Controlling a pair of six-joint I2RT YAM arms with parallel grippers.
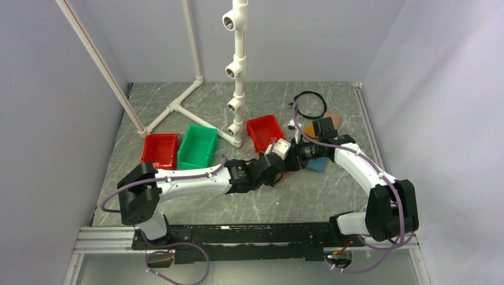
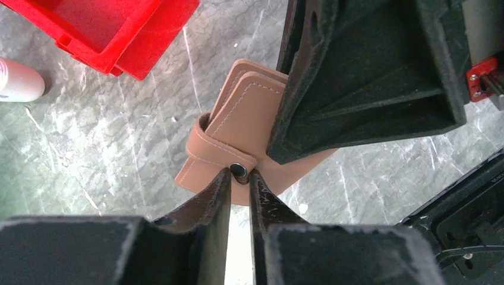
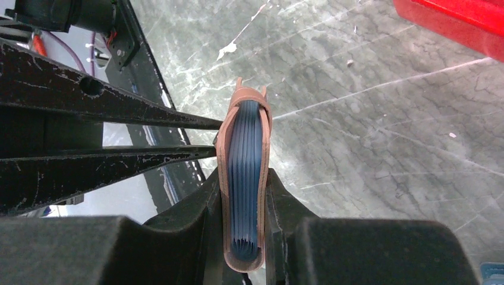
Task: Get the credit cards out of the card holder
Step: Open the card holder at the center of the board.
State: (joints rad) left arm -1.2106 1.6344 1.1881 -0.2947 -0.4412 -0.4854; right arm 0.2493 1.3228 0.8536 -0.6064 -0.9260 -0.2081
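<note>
The left end effector (image 2: 239, 178) has its two fingers almost together. The little metal stud of the snap tab (image 2: 217, 151) is pinched between the tips. The right end effector (image 3: 243, 178) is squeezed onto the two flat sides of the card holder (image 2: 238, 127) and holds it over the counter (image 2: 119, 148), near a red bin (image 2: 107, 29).

From the right wrist you can look into the holder's blue inside, which is packed in thin layers. I cannot tell which of them are the credit cards.

The tab looks shut, so the job now is likely to pop it open. To do that well, the right side should hold firm and not twist. The left side should pull the tab straight off its snap, slowly, so the holder does not slip out.
</note>
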